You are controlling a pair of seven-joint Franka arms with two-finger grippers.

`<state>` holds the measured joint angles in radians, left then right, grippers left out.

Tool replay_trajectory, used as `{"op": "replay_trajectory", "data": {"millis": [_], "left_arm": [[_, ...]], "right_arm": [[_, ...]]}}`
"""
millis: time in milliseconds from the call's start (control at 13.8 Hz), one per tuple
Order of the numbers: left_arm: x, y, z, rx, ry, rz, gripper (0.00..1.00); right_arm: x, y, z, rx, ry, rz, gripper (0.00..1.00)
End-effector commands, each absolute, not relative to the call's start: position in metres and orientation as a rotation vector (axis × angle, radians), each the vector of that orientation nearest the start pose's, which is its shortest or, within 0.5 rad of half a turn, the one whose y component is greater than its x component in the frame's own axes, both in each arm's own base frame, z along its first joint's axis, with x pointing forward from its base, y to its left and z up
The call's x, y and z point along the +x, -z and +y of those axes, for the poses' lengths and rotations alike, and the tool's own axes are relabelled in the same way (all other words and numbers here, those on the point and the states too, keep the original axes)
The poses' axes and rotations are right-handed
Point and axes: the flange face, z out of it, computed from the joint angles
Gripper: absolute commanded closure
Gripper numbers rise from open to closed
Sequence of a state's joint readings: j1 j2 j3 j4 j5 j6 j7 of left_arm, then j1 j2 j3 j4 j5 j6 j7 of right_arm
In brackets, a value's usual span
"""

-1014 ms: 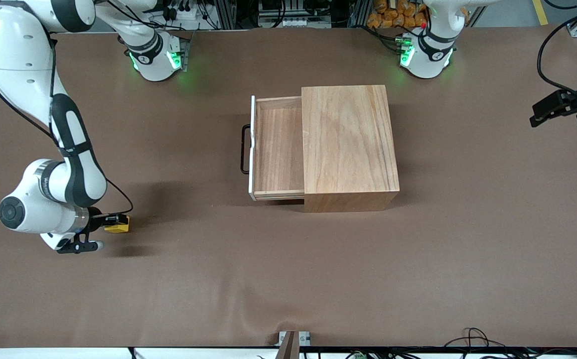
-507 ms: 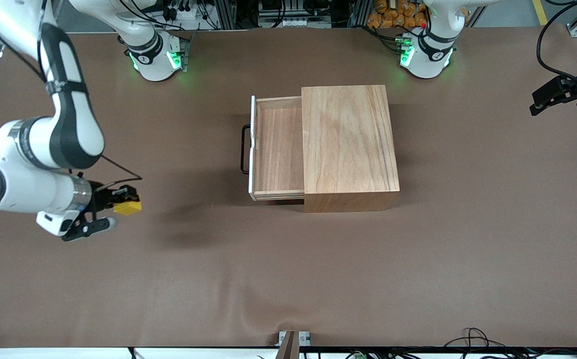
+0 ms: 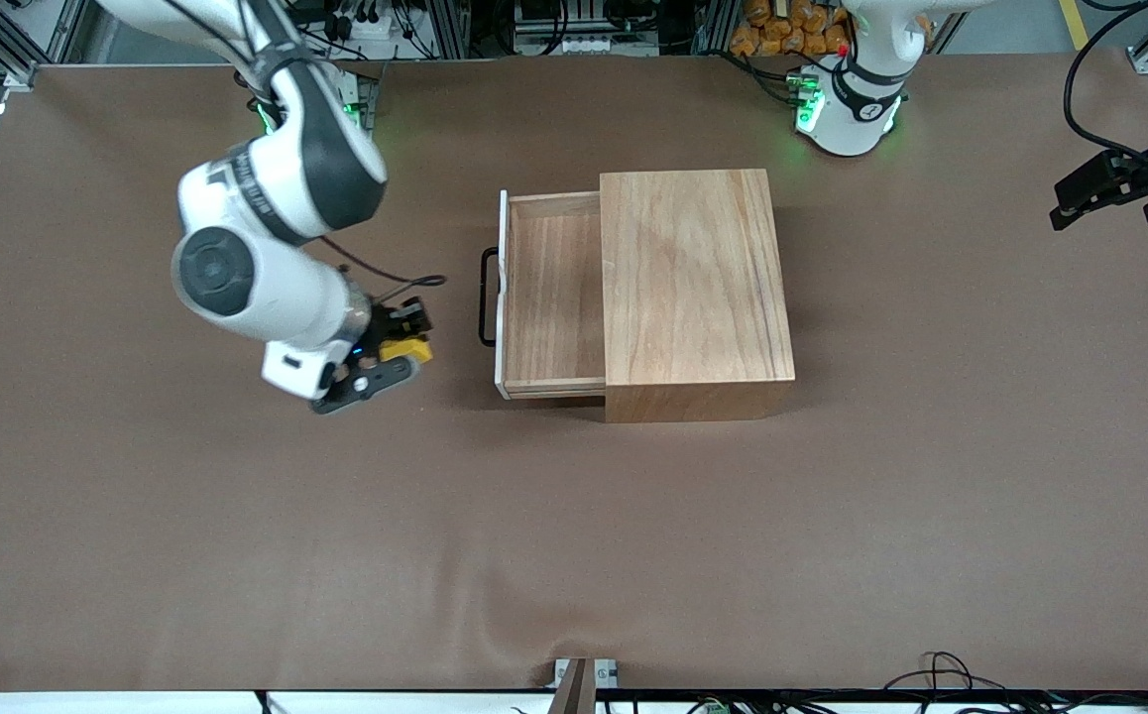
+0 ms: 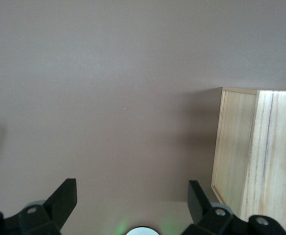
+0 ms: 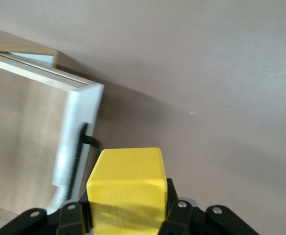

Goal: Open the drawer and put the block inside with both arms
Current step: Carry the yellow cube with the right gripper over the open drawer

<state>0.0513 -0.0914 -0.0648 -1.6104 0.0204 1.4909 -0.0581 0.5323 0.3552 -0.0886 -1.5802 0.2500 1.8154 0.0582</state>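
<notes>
We see the right gripper (image 3: 405,342) left of frame centre in the front view, pinching the yellow block (image 3: 405,349) above the table (image 3: 237,555), carried high, we judge, to clear the white front panel on its way into the drawer (image 3: 552,297). The drawer stands pulled out of the wooden box (image 3: 695,288) at centre frame, tray bare, its handle (image 3: 485,297) just beside the block. The left gripper (image 4: 133,205) waits at the upper right edge, fingers spread and empty.
</notes>
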Motion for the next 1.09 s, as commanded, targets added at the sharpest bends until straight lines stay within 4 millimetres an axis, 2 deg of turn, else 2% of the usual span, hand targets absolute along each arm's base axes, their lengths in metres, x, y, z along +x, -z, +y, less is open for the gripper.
{"op": "replay_trajectory", "data": {"millis": [0,145,217,290,507,797,1014], "left_arm": [[0.514,-0.652,-0.006,-3.130,-0.031,-0.047,0.00],[0.512,-0.654,-0.006,-3.130,-0.029,-0.044,0.00],[0.512,-0.654,-0.006,-3.130,-0.036,-0.044,0.00],[0.512,-0.654,-0.005,-3.130,-0.036,-0.047,0.00],[0.511,-0.656,-0.006,-3.135,-0.029,-0.044,0.00],[0.513,-0.656,-0.006,-3.137,-0.017,-0.027,0.00],[0.514,-0.653,-0.007,-3.137,-0.022,-0.022,0.00]], "right_arm": [[0.551,-0.432,0.348,-2.966,-0.258,-0.238,0.94],[0.537,-0.427,0.372,-2.987,-0.260,-0.117,0.93],[0.529,-0.424,0.386,-2.989,-0.253,-0.110,0.93],[0.518,-0.417,0.403,-2.990,-0.241,-0.106,0.92],[0.495,-0.394,0.434,-2.985,-0.188,-0.004,0.90],[0.487,-0.368,0.450,-3.000,-0.226,-0.018,0.88],[0.475,-0.347,0.468,-3.011,-0.231,-0.024,0.82]]}}
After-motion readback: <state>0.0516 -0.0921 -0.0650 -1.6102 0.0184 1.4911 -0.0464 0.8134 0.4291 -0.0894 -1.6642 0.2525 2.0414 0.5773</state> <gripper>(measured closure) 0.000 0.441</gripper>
